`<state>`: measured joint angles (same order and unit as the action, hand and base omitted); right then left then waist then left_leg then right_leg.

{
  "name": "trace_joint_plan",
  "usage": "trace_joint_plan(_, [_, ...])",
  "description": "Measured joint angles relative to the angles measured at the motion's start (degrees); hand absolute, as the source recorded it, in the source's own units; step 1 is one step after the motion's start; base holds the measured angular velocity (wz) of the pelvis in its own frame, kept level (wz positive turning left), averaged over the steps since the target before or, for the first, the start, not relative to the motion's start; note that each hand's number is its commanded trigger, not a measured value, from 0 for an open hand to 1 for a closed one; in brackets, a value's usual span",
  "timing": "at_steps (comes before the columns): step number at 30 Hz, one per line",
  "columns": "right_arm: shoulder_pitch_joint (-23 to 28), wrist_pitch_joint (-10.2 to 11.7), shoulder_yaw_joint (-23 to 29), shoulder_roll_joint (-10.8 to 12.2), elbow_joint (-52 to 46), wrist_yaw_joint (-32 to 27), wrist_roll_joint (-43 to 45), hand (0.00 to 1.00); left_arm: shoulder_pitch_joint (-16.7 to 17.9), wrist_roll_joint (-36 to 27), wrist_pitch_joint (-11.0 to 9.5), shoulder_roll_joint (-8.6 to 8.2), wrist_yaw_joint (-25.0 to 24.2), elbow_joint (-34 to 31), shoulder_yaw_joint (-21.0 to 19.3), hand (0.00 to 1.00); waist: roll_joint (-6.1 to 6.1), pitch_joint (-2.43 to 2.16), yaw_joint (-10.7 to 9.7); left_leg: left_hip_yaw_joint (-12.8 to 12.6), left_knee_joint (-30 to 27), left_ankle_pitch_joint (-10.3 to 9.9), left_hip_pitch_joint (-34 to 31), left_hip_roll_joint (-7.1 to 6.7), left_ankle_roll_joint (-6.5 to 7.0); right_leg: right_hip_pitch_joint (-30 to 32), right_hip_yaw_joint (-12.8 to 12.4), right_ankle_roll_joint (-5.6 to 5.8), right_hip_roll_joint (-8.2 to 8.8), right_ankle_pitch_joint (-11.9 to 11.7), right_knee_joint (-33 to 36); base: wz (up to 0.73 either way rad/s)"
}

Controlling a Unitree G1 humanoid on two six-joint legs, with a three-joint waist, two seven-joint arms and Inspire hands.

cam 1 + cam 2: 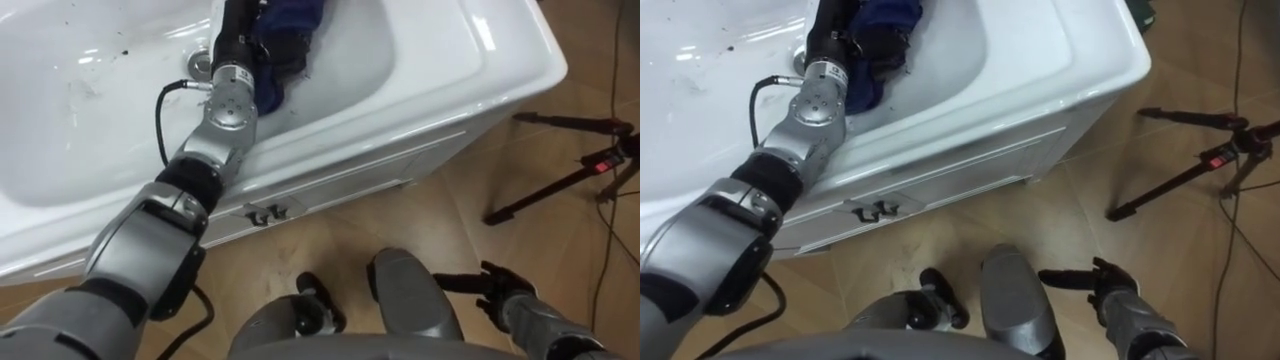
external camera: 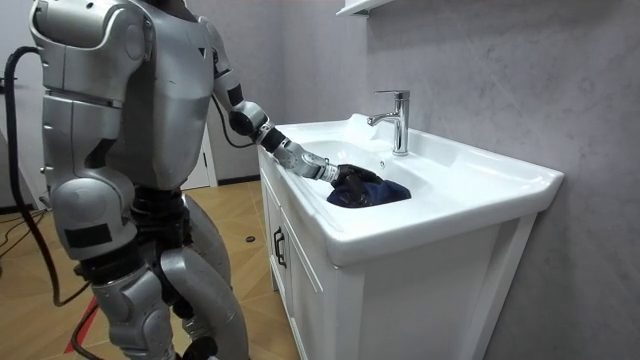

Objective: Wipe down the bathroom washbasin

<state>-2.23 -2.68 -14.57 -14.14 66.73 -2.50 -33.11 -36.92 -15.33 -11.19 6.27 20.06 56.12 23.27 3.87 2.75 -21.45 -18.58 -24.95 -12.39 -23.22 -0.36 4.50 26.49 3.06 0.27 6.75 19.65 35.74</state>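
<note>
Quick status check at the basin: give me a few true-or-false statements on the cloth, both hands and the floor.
1. The left hand is at the dark blue cloth inside the basin. True.
2. The cloth is draped over the faucet. False: it lies in the basin.
3. The right hand holds a second cloth. False: it hangs low over the wooden floor, fingers open, empty.
4. A tripod stands on the floor at the robot's right. True.

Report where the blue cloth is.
In the left eye view, the blue cloth lies inside the basin, top centre, against the left robot hand, right of the drain.
</note>
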Motion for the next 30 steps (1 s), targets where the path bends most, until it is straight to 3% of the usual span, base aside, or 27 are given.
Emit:
trace_joint_plan(3, [0.1,-1.4,0.0,-0.2,-0.1,-0.4,2.1,0.0,0.0,0.6,-0.3,0.26,0.0,0.5,-0.1,1.0,-0.01,0.0,0.4,-0.4,0.0,-0.2,0.1,0.31,-0.11,0.3,-0.8,-0.01,-0.48,0.0,0.0,-0.13])
trace_joint_plan(7, [1.1,-3.6,0.2,-0.7,-2.0,-2.0,10.8,0.0,0.5,6.6,-1.5,0.97,-0.7,3.0,-1.8,1.0,-0.37,0.15,1.9,-2.3,0.5,-0.5,1.8,0.74,-0.52,-0.3,-1.7,-0.36,-0.75,0.0,0.4,-0.23])
trace_joint_plan(11, [1.0,-3.7,1.3,-0.7,-3.2,-2.9,19.4,0.0,0.6,17.5,-2.2,3.09,-1.0,5.8,-4.0,1.0,-0.61,0.23,3.3,-3.3,0.1,-0.7,2.6,0.75,-0.91,0.0,-2.8,-0.7,-1.08,0.1,1.6,-0.19])
trace_joint_plan(15, [1.2,-3.8,1.3,-1.1,-2.8,-2.7,20.1,0.0,2.7,26.5,-2.2,6.17,-0.9,6.8,-4.0,1.0,-0.77,0.14,4.0,-3.5,0.7,-0.8,4.0,1.13,-1.38,-1.2,-3.1,-1.01,-1.57,0.3,1.4,-0.1])
trace_joint_plan(17, [1.7,-4.5,1.4,-1.4,-2.0,-1.3,20.3,0.0,3.8,31.1,-2.2,8.35,-0.9,6.9,-4.2,1.0,-0.88,-0.01,4.6,-3.4,0.5,-0.7,4.0,1.71,-1.73,-1.5,-2.9,-1.52,-2.09,-0.1,0.8,-0.03])
trace_joint_plan(21, [1.8,-5.1,3.1,-1.9,1.0,1.0,21.2,0.0,5.8,38.1,-2.1,10.66,0.3,6.9,-5.2,1.0,-0.79,-0.48,4.9,-3.2,0.3,-0.5,4.2,1.7,-2.04,-1.9,-2.8,-1.68,-2.25,-0.2,0.8,0.02])
trace_joint_plan(23, [2.3,-5.6,4.2,-1.9,1.4,2.3,21.7,0.0,7.1,40.4,-1.1,11.68,1.2,6.9,-5.3,1.0,-0.73,-0.53,5.0,-3.2,0.5,-0.5,5.0,1.72,-2.11,-2.6,-2.8,-1.72,-2.28,-0.1,0.7,-0.02])
trace_joint_plan(25, [2.3,-5.7,4.7,-1.9,2.2,3.2,22.8,0.0,8.4,43.3,-0.1,12.23,1.9,6.9,-5.6,1.0,-0.43,-0.96,5.5,-3.2,0.5,-0.5,5.4,1.81,-2.12,-3.2,-2.8,-1.78,-2.43,-0.2,0.4,-0.06])
trace_joint_plan(30, [2.1,-6.8,6.5,-1.8,4.5,5.2,27.0,0.0,11.6,50.7,3.9,12.32,2.4,6.9,-7.5,1.0,-0.52,-1.5,7.4,-2.8,2.5,-0.2,8.5,1.81,-2.55,-6.4,-2.2,-1.97,-2.67,-0.3,-1.5,-0.02])
